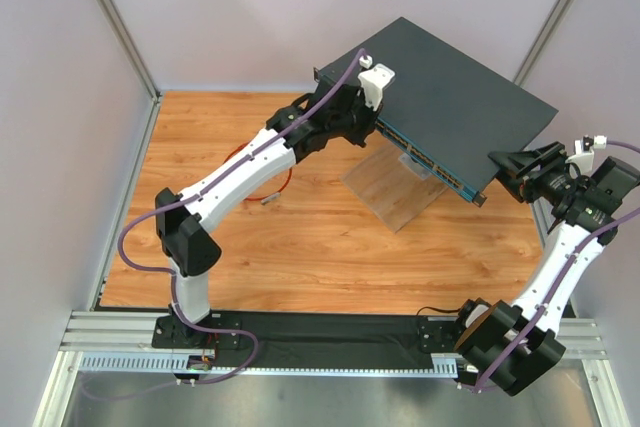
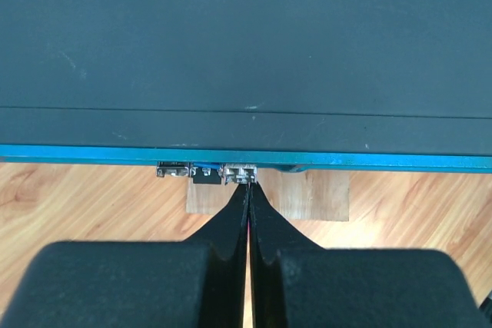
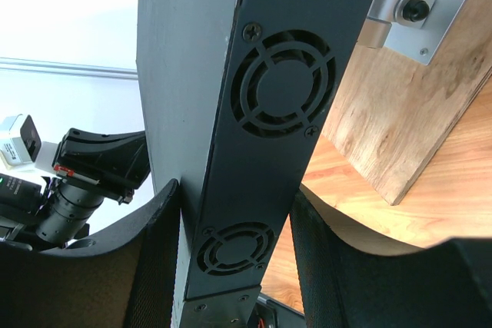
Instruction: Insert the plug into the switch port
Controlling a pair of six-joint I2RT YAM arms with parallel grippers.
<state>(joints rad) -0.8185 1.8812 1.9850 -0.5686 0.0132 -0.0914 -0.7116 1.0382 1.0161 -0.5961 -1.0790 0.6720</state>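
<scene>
Plug, that's the tricky one to pick out right now. In my left wrist view my left fingers (image 2: 227, 228) are pressed tight together, with only a hair-thin red line showing in the seam between them. It's too thin for me to say whether that's the plug's boot or just its cable. The line runs lengthwise along the seam, aimed straight at the blue front edge (image 2: 115, 154) of the switch (image 2: 231, 36). My fingertips meet right at a switch port (image 2: 240, 172) in the row under that edge. They cover whatever sits at the socket, so I can't tell whether anything is seated or how it's turned.

From overhead, my own left wrist blocks the fingertips and that stretch of ports completely. Lower down, a red cable (image 1: 283, 185) loops on the wooden worktop (image 1: 330, 247) beneath my left forearm. One end finishes in a small grey stub (image 1: 268, 201) lying flat on the wood, and the other end vanishes under the arm.

Over on the right, my right fingers (image 3: 154, 266) straddle the end of the switch, the narrow side with the two round fan grilles (image 3: 283, 86). One finger lies on each broad face, both against the box with no gap I can see, so I'm clamped on it. The box is raised off the worktop on a wooden stand (image 3: 400, 113) and tilts. Its far end is cut off in this view.
</scene>
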